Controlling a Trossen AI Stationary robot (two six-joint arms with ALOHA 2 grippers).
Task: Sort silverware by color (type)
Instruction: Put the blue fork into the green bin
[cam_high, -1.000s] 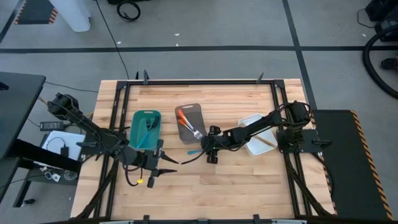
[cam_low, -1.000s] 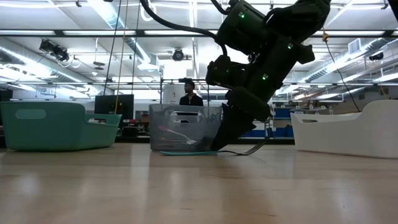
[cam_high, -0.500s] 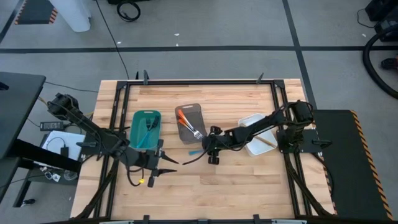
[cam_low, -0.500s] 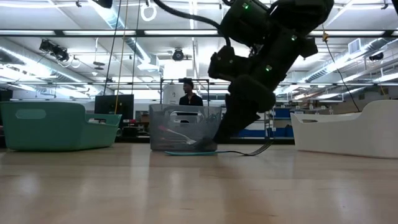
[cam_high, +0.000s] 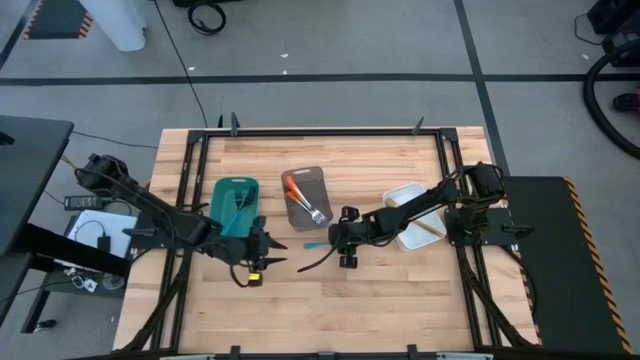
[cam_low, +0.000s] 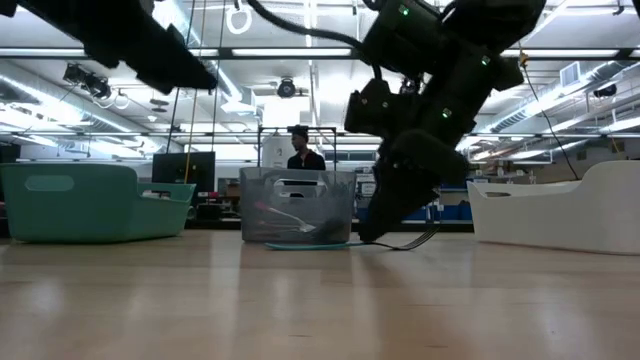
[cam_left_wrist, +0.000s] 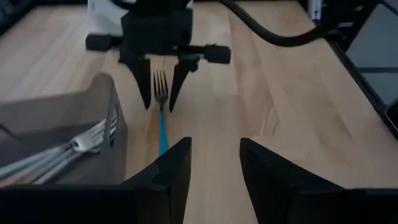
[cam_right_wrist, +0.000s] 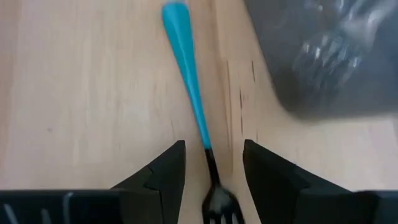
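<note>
A fork (cam_right_wrist: 189, 81) with a blue handle and dark tines lies flat on the wooden table (cam_high: 400, 290), just in front of the grey tray (cam_high: 305, 197). My right gripper (cam_right_wrist: 213, 168) slants down over it, open. Its fingertips stand on either side of the fork's neck (cam_left_wrist: 161, 102) without touching it. My left gripper (cam_left_wrist: 214, 162) hovers open near the teal tray (cam_high: 234, 207), pointing along the table at the fork's handle end (cam_left_wrist: 163, 134). In the high view the left gripper (cam_high: 265, 250) and right gripper (cam_high: 333, 243) face each other.
The grey tray holds orange-handled forks (cam_high: 300, 195). More blue-handled forks (cam_high: 240, 205) lie in the teal tray, and the white tray (cam_high: 405, 225) at the right holds a gold utensil (cam_high: 430, 228). A person (cam_low: 303, 150) stands far behind the table. Bare wood lies toward the near edge.
My left gripper has swung toward the table's right and far side, sunk a little, tipped down and rolled. It now points at the fork and has come into the low view at the upper left. The fork has shifted slightly to the right.
</note>
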